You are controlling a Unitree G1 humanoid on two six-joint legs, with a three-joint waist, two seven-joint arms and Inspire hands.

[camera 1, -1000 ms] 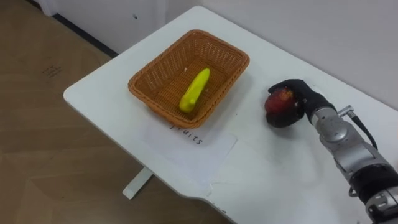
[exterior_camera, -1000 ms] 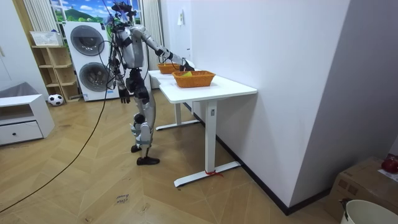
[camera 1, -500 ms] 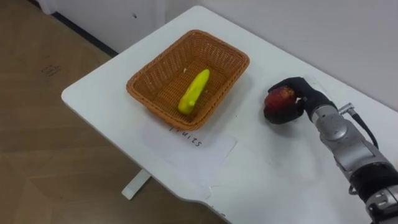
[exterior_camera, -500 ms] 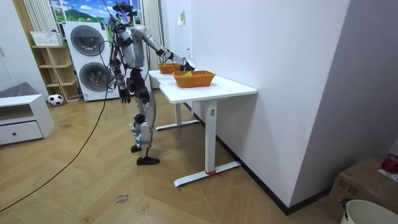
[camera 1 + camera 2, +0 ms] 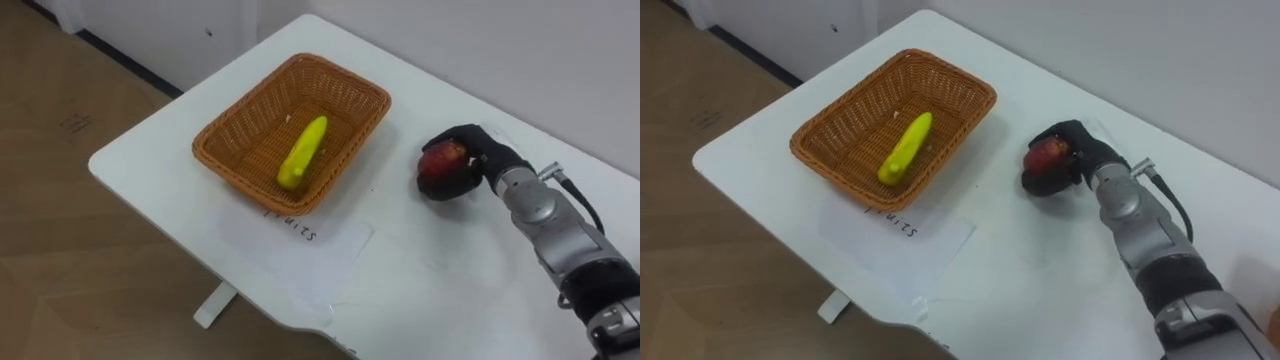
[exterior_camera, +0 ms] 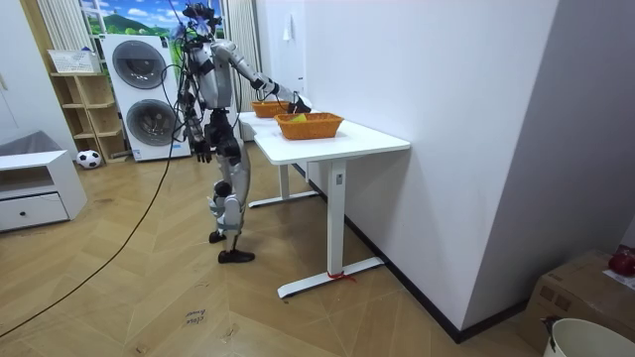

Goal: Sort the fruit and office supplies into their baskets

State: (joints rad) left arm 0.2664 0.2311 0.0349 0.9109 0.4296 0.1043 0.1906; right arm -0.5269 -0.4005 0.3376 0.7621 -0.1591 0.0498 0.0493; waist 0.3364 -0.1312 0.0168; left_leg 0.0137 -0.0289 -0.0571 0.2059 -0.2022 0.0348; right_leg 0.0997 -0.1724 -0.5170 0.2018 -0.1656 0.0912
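Nothing among the task's things is found moved since a second ago; a slight shift of the whole view is put down to the camera. The right hand (image 5: 487,158) is kept clenched round a red apple (image 5: 440,166), with the fingers curled over its top and far side. Whether the apple is rested on the white table (image 5: 430,270) or is held just above it cannot be told. To the left of the hand, near but apart, a wicker basket (image 5: 245,183) is noted, with a banana (image 5: 302,152) laid lengthwise inside it. A paper label (image 5: 300,240) is laid on the table just beside the basket, left of the hand and nearer the robot. In the room view the robot is seen standing at the table, right arm stretched over it, while the left hand (image 6: 199,155) is hung beside the hip.
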